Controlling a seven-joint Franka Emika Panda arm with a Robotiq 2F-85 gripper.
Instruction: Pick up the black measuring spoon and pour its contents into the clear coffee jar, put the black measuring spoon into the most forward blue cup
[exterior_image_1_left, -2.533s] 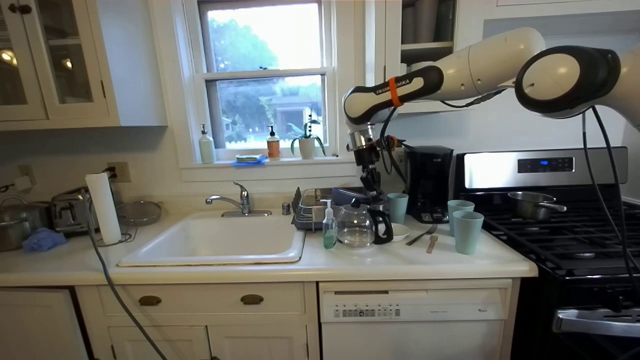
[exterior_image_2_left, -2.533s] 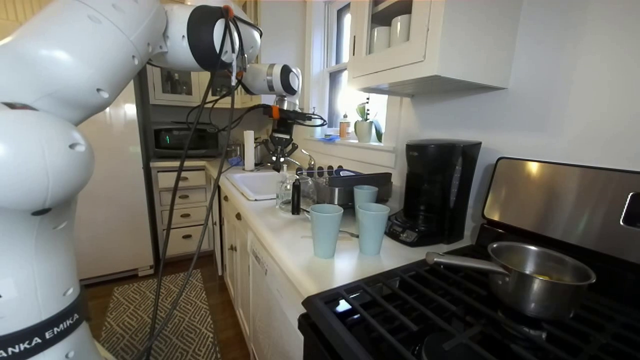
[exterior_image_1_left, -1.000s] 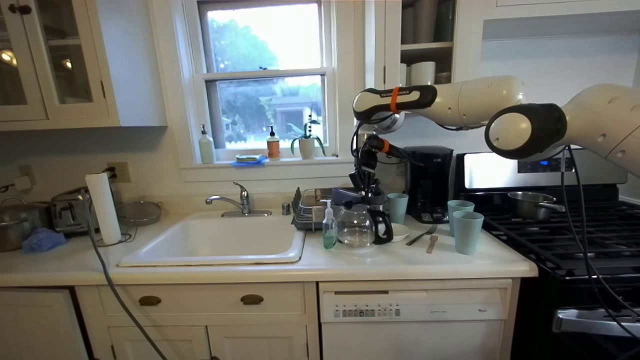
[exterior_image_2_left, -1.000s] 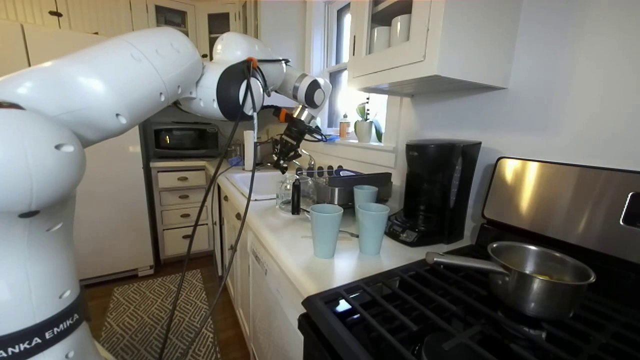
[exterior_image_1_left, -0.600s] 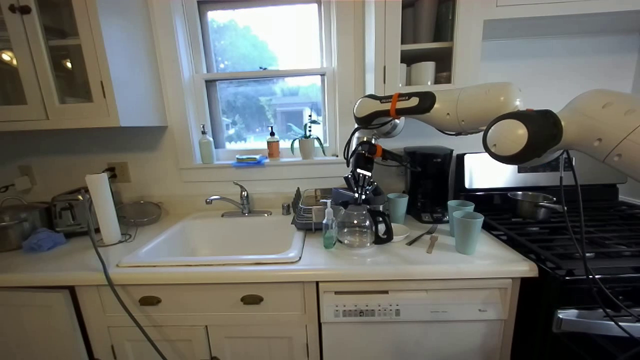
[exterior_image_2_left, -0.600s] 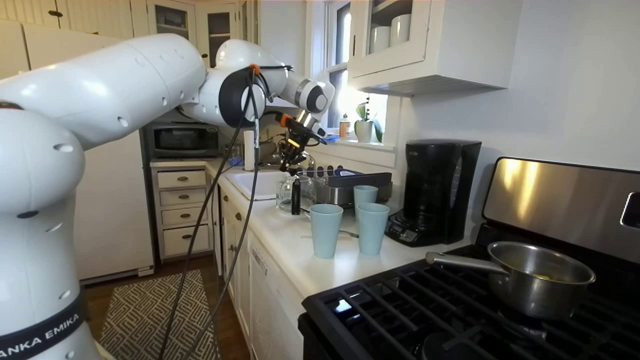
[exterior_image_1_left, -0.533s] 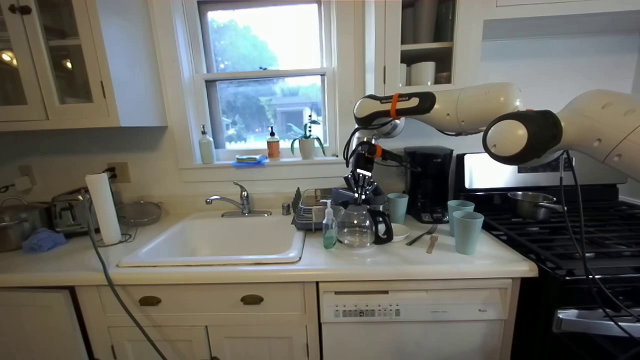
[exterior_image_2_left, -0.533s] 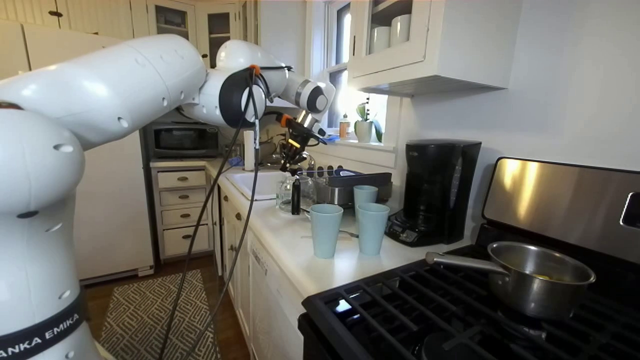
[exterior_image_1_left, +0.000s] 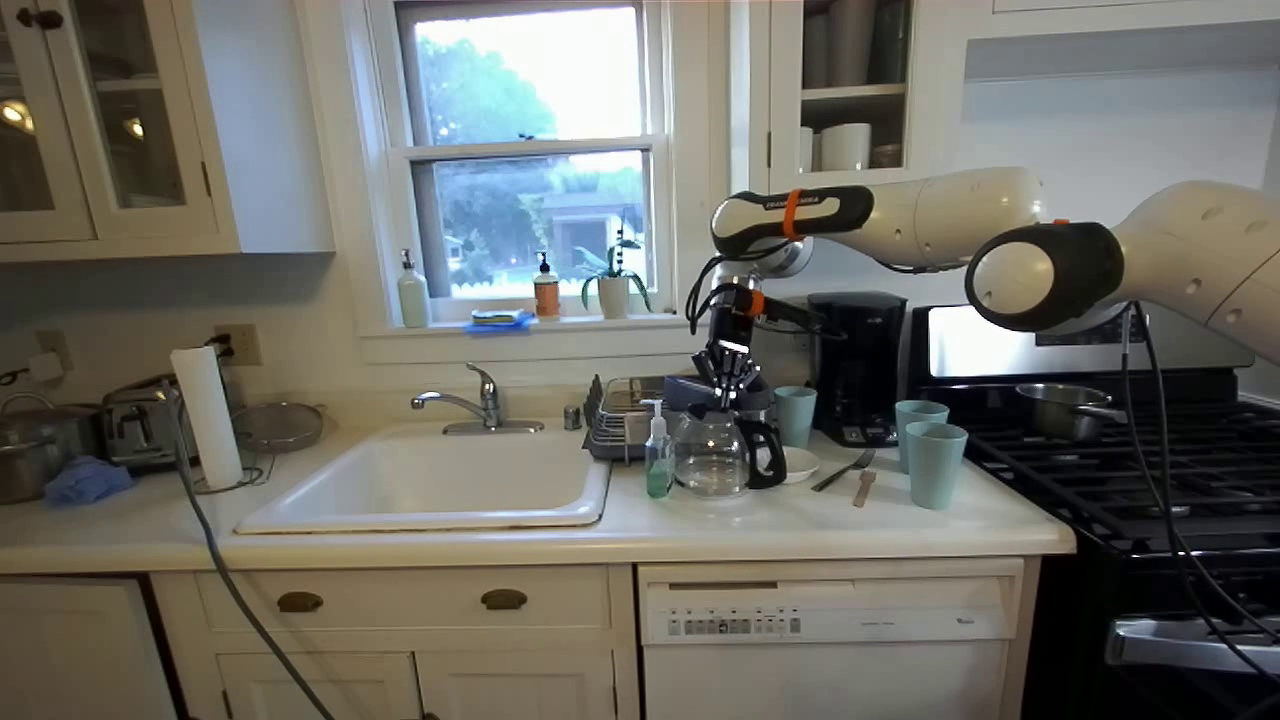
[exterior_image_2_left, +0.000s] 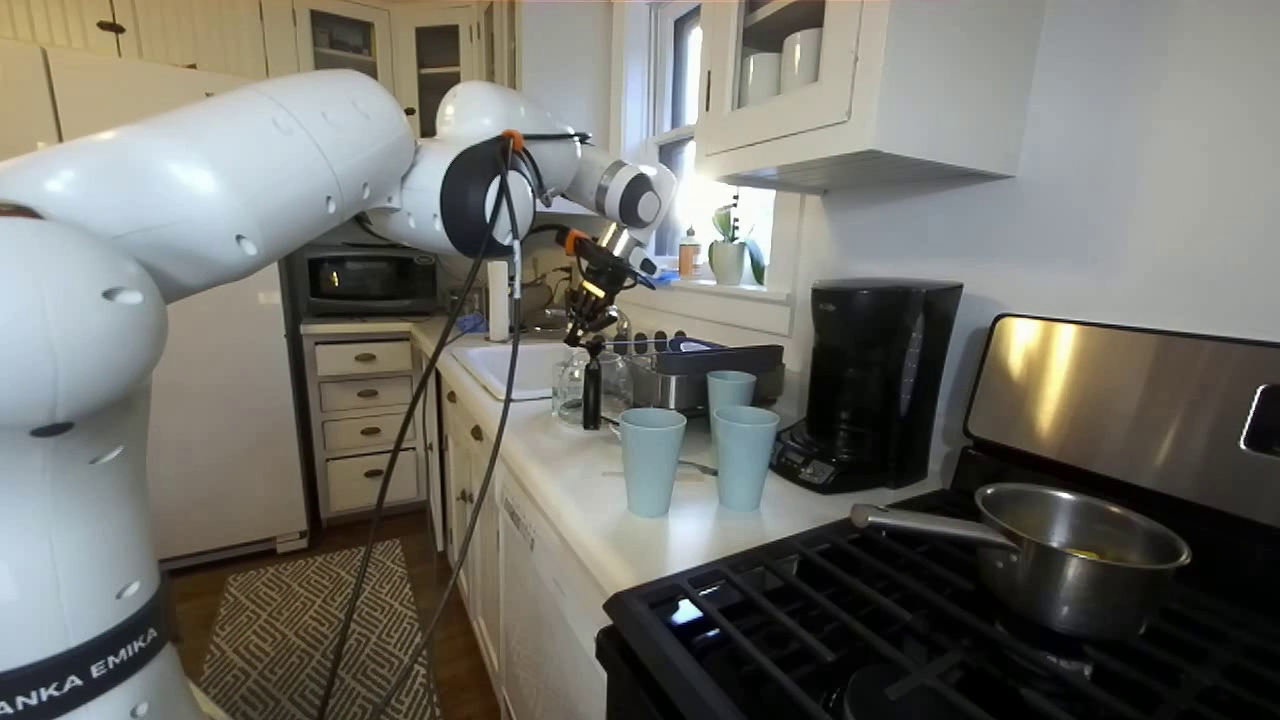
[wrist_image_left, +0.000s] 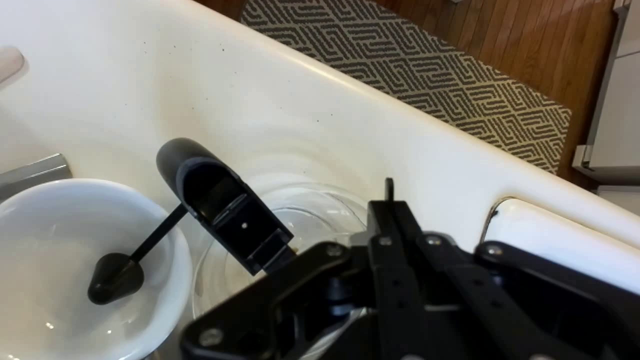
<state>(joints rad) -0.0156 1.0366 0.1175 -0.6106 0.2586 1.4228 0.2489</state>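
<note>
Coffee jar handle (wrist_image_left: 225, 207) juts between gripper (wrist_image_left: 393, 206) and spoon (wrist_image_left: 121, 273).

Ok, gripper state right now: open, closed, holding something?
Gripper: closed; whether it pinches anything can't be told from these views.

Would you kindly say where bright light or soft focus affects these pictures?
In an exterior view, daylight partly whites out the window's upper pane; in an exterior view, glare streaks the stove's back panel; in the wrist view, glints dot the white bowl and the gripper looks softer than the rug.
</note>
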